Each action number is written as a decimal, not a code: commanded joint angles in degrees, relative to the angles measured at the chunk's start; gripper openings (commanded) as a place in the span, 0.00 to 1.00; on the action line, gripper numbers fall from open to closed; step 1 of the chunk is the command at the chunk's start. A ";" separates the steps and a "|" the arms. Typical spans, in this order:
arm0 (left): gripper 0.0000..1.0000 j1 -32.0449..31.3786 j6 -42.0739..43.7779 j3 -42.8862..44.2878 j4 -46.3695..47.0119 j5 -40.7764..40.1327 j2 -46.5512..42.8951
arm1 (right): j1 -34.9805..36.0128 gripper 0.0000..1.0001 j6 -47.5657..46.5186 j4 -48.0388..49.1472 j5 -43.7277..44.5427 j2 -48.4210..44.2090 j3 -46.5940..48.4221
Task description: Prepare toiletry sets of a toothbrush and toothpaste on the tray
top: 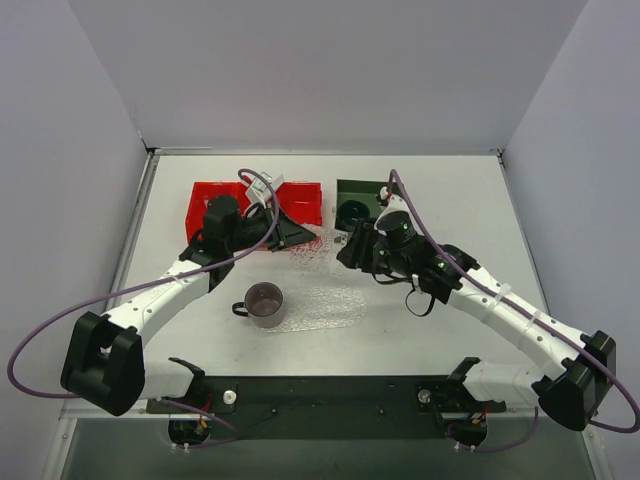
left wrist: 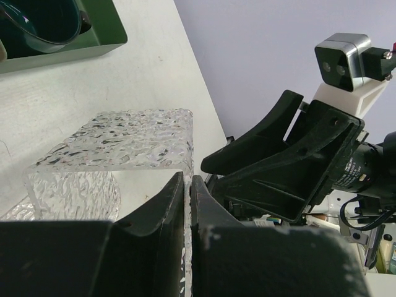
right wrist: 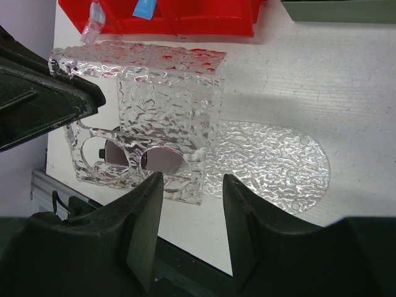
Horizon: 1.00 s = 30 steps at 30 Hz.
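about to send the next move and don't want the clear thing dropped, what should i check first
1. Grip of the left gripper on the stand: ok, shut on a thin clear wall.
2. The right gripper free: ok, open, fingers either side of the stand's near corner, not closed on it.
3. Stand resting or lifted: lifted.
4. The tray lying flat: ok, its oval end lies flat on the table, nothing on that end.
5. The toothbrush on tray: not ok, it is in the red bin.
6. The toothpaste found: cannot tell, not seen in any view.
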 commanded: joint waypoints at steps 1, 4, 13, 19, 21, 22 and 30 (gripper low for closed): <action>0.00 -0.21 0.87 2.83 2.09 0.26 -1.15 | 0.81 0.38 0.88 1.98 -0.77 1.13 -0.67; 0.00 -0.21 0.78 2.75 2.18 0.43 -1.07 | 0.81 0.35 0.88 1.98 -0.33 1.40 -1.37; 0.00 -0.38 0.43 2.83 2.53 0.96 -0.71 | 0.90 0.33 0.44 2.68 -0.15 3.59 -0.67; 0.00 -0.30 0.43 2.75 2.71 1.22 -0.45 | 1.25 0.33 0.88 3.65 -0.15 5.35 -0.50; 0.00 -0.30 0.43 2.75 2.71 1.22 -0.36 | 1.25 0.32 0.97 4.00 -0.33 6.05 -0.14; 0.00 -0.30 0.43 2.75 2.80 1.22 -0.28 | 1.51 0.32 0.88 4.53 -0.33 6.23 0.29; 0.00 -0.30 0.60 2.75 2.88 1.14 -0.36 | 1.69 0.24 1.49 6.11 -0.68 8.17 1.09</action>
